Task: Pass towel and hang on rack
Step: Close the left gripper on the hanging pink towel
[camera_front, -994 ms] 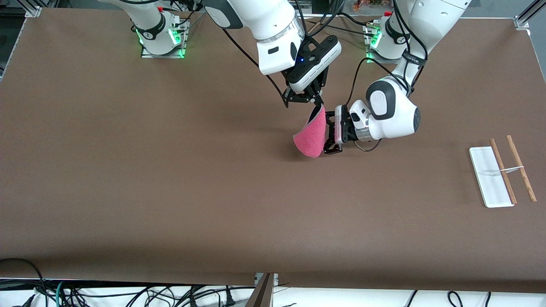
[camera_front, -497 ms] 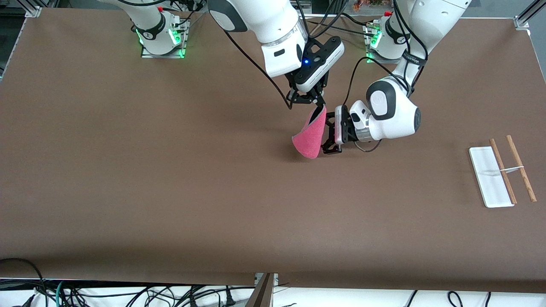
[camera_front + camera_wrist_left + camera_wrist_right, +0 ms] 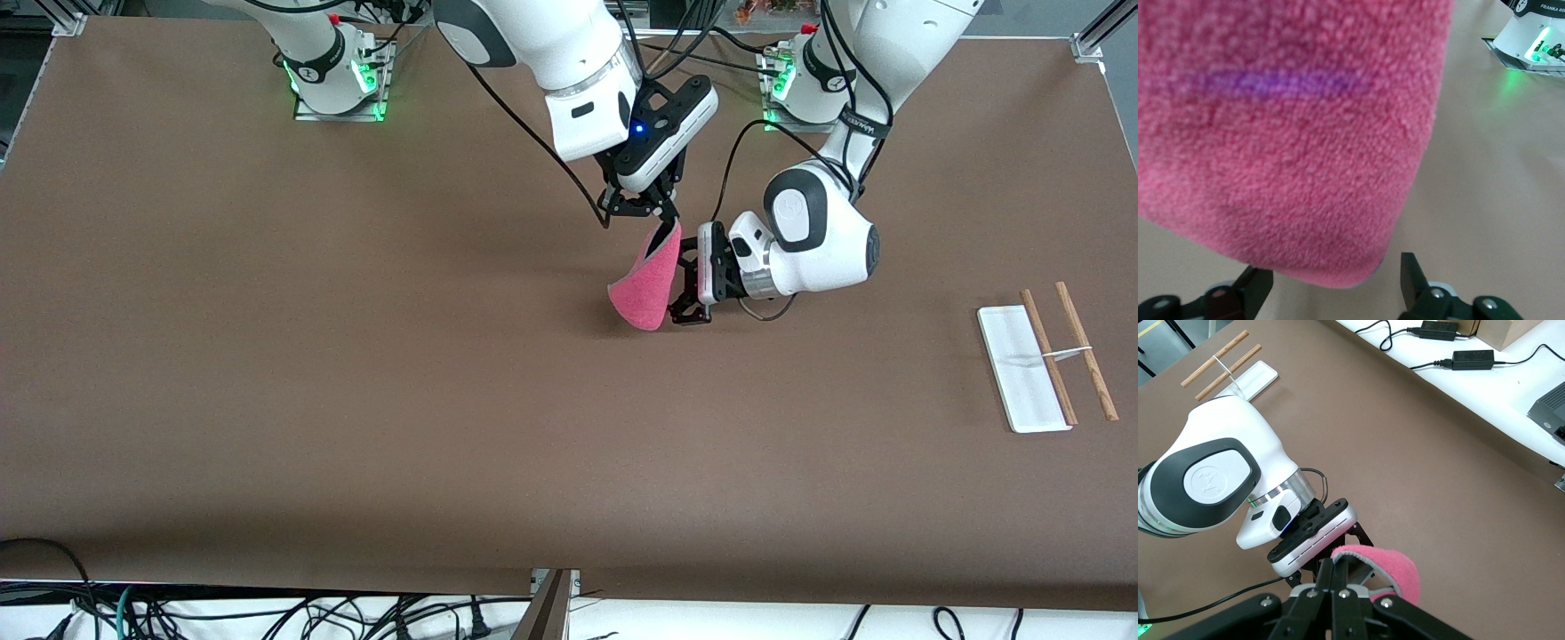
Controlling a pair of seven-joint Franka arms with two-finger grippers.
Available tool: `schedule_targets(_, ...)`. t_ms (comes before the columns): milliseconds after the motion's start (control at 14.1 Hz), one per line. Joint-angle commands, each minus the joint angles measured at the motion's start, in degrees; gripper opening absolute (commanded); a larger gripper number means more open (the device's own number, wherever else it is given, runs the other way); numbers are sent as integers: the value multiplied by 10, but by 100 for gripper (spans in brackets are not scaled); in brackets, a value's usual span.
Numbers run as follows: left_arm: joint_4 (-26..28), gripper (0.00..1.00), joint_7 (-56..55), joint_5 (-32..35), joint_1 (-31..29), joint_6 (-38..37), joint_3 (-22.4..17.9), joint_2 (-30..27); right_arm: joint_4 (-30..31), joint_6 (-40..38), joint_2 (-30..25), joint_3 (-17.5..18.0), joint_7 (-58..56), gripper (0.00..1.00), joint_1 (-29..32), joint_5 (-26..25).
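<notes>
Right gripper up over mid-table, pinched shut on top corner of towel, which hangs straight down. Just beside, level with the cloth's middle, left gripper, fingers spread either side of it, not yet clamped. Well apart at the left arm's end, rack.

The brown table carries everything. At its front-camera edge lie tangled black cables. Two black power adapters rest on a white surface beside it.
</notes>
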State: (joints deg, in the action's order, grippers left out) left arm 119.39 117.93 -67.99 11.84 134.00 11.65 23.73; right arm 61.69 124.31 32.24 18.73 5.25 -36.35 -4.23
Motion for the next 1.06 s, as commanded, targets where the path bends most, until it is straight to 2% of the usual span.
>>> schedule_targets(0, -2, 47, 4, -9, 4, 0, -2, -4, 6, 9, -3, 2, -10, 0, 0, 4)
schedule_targets(71, -2, 32, 5, -8, 4, 0, -1, -4, 5, 9, -3, 2, -10, 0, 0, 4)
schedule_targets(284, -2, 4, 2, -6, 4, 0, -2, -9, 5, 9, -3, 2, -7, 0, 0, 5)
schedule_targets(497, -2, 0, 0, 14, 3, 4, -3, -16, 5, 9, -3, 2, -4, 0, 0, 4)
schedule_targets(710, -24, 0, -29, 119, 3, 21, -2, -20, 5, 8, -3, 2, -1, 0, 0, 5)
schedule_targets(781, -22, 0, -55, 133, 1, 21, -3, -30, 5, 8, -3, 2, -1, 0, 0, 6)
schedule_targets(994, -17, 0, -72, 135, 1, 21, -3, -39, 5, 9, -3, 2, -1, 0, 0, 6)
